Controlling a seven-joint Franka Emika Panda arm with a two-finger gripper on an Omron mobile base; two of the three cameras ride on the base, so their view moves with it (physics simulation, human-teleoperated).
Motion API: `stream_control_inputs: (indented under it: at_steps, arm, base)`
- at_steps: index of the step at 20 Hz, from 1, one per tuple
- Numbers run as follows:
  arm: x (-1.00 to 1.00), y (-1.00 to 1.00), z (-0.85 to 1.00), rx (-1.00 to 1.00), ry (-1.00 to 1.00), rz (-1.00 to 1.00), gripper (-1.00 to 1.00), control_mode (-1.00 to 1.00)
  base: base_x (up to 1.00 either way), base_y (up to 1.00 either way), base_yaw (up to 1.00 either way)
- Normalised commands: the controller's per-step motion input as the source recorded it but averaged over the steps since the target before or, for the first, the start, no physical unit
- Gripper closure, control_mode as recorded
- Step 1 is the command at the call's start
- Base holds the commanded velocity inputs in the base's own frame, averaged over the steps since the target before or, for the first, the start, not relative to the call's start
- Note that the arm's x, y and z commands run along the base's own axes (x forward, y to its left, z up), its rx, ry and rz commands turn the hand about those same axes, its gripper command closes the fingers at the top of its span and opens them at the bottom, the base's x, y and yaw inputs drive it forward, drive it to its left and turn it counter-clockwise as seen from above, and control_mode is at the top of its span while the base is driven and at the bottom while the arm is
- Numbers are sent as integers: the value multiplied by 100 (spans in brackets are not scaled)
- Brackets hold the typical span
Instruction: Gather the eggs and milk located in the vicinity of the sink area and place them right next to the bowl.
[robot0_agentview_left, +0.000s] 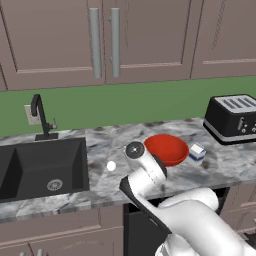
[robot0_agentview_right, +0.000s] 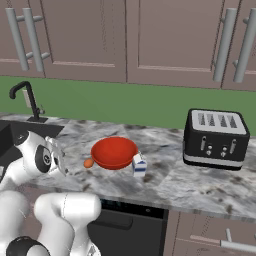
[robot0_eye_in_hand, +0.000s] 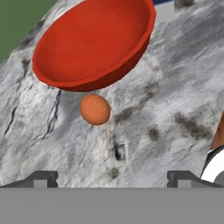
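The red bowl (robot0_agentview_left: 167, 148) (robot0_agentview_right: 114, 152) (robot0_eye_in_hand: 94, 43) sits on the marble counter. The orange-brown egg (robot0_agentview_right: 88, 163) (robot0_eye_in_hand: 95, 109) lies on the counter just beside the bowl's rim, on the sink side. The milk (robot0_agentview_left: 196, 154) (robot0_agentview_right: 139, 164) stands upright against the bowl's other side. The white egg (robot0_agentview_left: 111, 165) lies on the counter between the sink (robot0_agentview_left: 40, 165) and the bowl. My gripper (robot0_agentview_right: 64, 159) (robot0_eye_in_hand: 113, 179) hovers a little short of the orange-brown egg, open, with nothing between its fingertips (robot0_eye_in_hand: 41, 178).
A black toaster (robot0_agentview_left: 232, 117) (robot0_agentview_right: 215, 138) stands to the right of the bowl. The black faucet (robot0_agentview_left: 42, 117) (robot0_agentview_right: 27, 100) rises behind the sink. Wall cabinets hang above the green backsplash. The counter's front edge runs below my arm.
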Motion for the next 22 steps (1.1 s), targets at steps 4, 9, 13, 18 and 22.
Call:
stream_control_inputs:
  at_steps: [4,9,13,18,22]
  arm:
    - [-17,45,11,0,5,10,-100,-100]
    - [-1,39,20,1,5,20,-100,-100]
    - [0,21,34,6,8,28,-100,-100]
    - [0,16,34,3,15,31,-100,-100]
    - [0,13,5,0,18,33,-100,-100]
  base:
    - [0,0,0]
    - [0,0,0]
    - [0,0,0]
    - [0,0,0]
    - [0,0,0]
